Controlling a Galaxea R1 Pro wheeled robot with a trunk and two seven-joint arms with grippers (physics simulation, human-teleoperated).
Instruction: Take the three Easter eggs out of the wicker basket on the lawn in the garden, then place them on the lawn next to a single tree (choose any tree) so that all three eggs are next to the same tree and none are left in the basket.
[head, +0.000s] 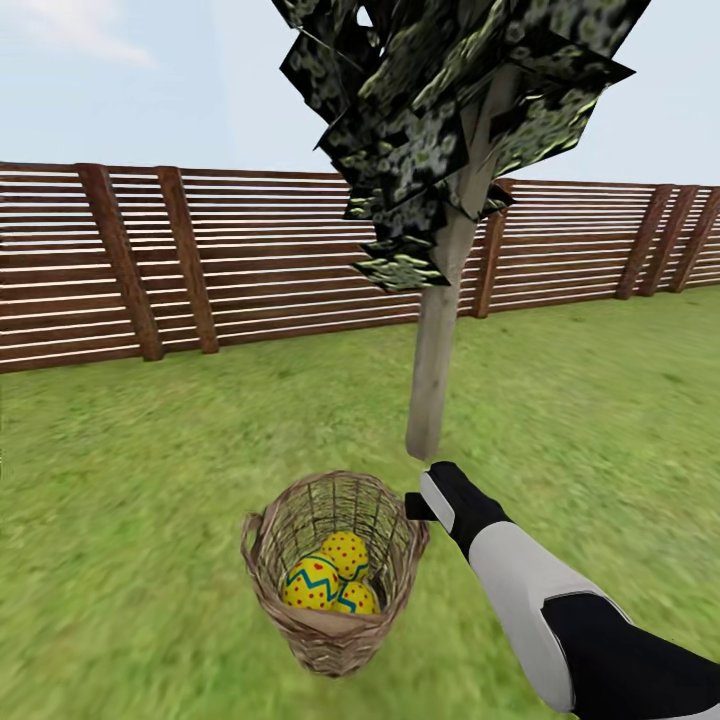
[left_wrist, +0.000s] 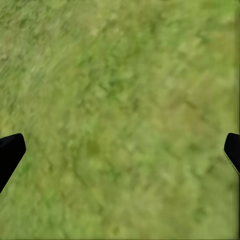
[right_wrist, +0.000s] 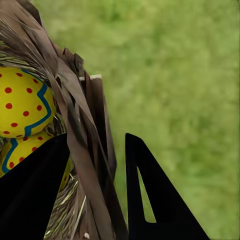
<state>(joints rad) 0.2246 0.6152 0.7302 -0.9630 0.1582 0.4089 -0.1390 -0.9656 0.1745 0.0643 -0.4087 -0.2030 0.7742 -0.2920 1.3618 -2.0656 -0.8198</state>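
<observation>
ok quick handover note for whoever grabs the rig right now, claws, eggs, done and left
Right claw: straddling the basket rim, one finger inside, one outside, apparently shut on the wicker wall, not on an egg.
Left claw: open, empty, over bare lawn.
Eggs: all three in the basket, which the right claw holds up off the grass just in front of the tree.
Done: nothing placed yet.
Left: lift each egg out and set all three on the grass by that trunk.

Right arm (head: 560, 610): white shell, black wrist and elbow sections; pincer (right_wrist: 95, 200) fingers black, seemingly wedge-shaped.
</observation>
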